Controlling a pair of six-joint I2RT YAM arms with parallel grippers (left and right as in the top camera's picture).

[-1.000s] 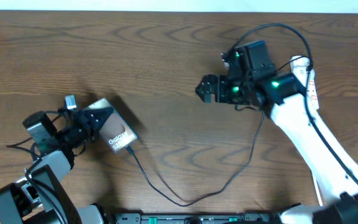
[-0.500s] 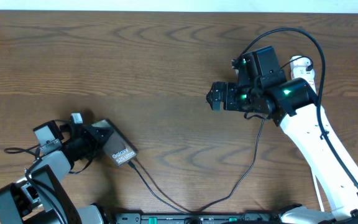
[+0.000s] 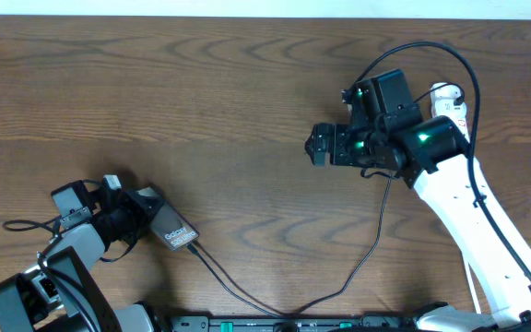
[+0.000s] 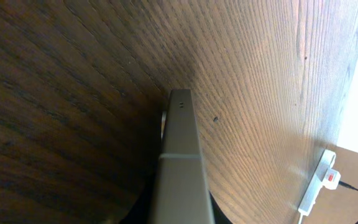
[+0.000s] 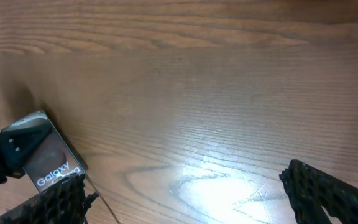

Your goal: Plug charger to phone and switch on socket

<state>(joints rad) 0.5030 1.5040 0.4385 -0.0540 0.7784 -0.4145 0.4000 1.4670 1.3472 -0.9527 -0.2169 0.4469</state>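
The phone (image 3: 171,228), a brownish-grey slab with white lettering, lies at the front left of the table. My left gripper (image 3: 136,214) is shut on its far end. In the left wrist view I see the phone (image 4: 180,155) edge-on between the jaws. The charger (image 3: 247,297), a thin black cable, has its plug tip at the phone's near end and runs right toward the right arm. My right gripper (image 3: 317,146) is open and empty above the table's middle right; it shows in the right wrist view (image 5: 182,180) too. The socket (image 3: 450,96) is mostly in view beyond the right arm.
The left wrist view shows the white socket (image 4: 321,186) with a red switch near the table's far edge. The right wrist view shows the phone (image 5: 42,155) far off to the left, over bare wood.
My left gripper has pulled the phone a little toward the front, dragging the cable. My right gripper has drawn back to the right, then held still.
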